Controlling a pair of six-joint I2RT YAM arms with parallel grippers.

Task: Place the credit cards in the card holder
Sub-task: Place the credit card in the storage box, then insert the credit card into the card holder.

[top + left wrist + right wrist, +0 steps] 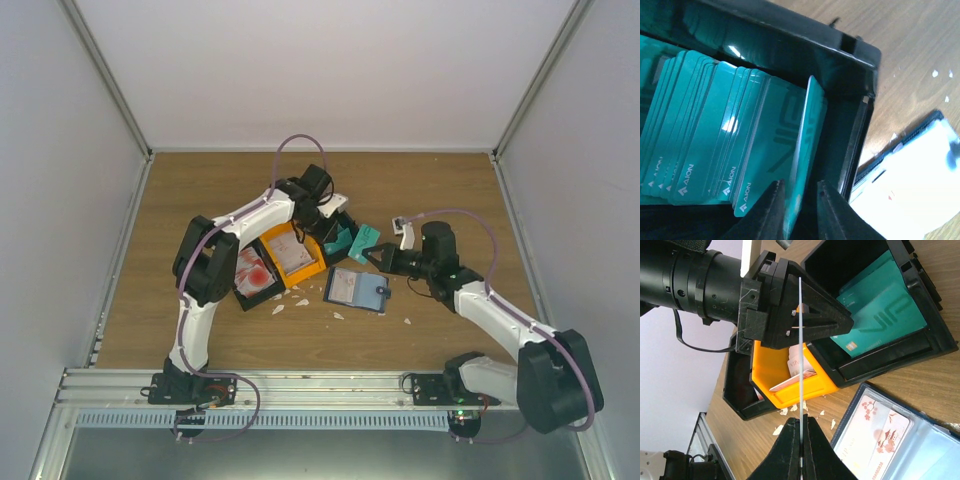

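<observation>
The navy card holder [357, 290] lies open on the table, with a pinkish-beige card [875, 432] in its left pocket. Behind it a black bin [338, 240] holds several teal credit cards [715, 135]. My left gripper [799, 187] is down in this bin, its jaws apart around one teal card [805, 140] that stands on edge against the left finger. My right gripper [801, 421] is shut on a thin card [801, 365] seen edge-on. In the top view that card looks teal [363, 240], held between the bin and the holder.
An orange bin [290, 255] with pinkish-beige cards sits left of the teal bin. A further black bin [255, 272] holds white cards with red blotches. Small white scraps [300, 302] lie on the wood in front of the bins. The two grippers are close together.
</observation>
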